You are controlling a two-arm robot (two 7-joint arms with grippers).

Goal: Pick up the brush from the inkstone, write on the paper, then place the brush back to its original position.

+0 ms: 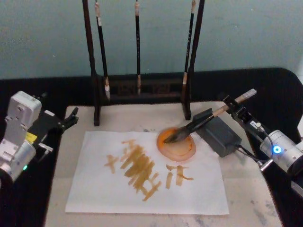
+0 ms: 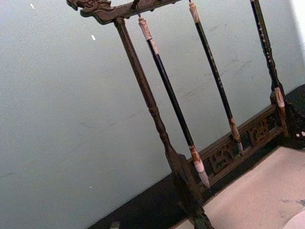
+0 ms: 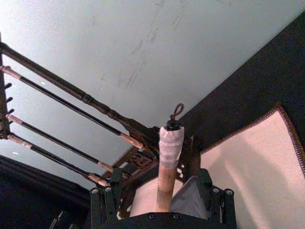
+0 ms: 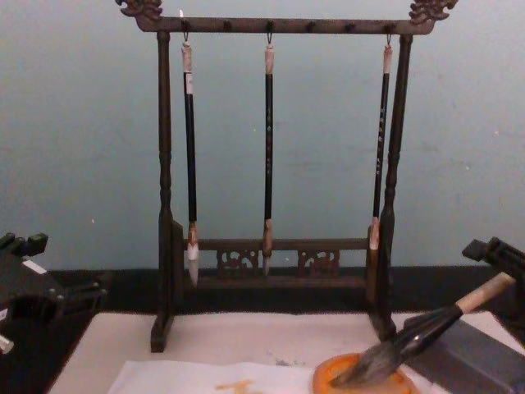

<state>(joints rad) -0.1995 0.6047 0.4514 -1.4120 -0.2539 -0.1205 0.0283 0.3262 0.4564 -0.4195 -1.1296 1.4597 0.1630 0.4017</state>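
The brush (image 1: 208,117) lies tilted, its dark bristles in a shallow orange dish (image 1: 176,144) and its black shaft across the dark grey inkstone (image 1: 218,133). Its tan upper handle (image 3: 169,162) rises between the fingers of my right gripper (image 1: 236,108), which stands open with a gap on each side of the handle. The white paper (image 1: 94,189) lies in front of the dish and carries orange-brown brush strokes. In the chest view the brush (image 4: 426,328) slants down into the dish (image 4: 361,382). My left gripper (image 1: 66,120) rests parked at the mat's left edge.
A dark wooden rack (image 1: 142,87) with three thin hanging brushes stands behind the paper, close to the dish. The cream mat (image 1: 251,198) lies under everything on a black tabletop. Bare mat shows to the right of the paper.
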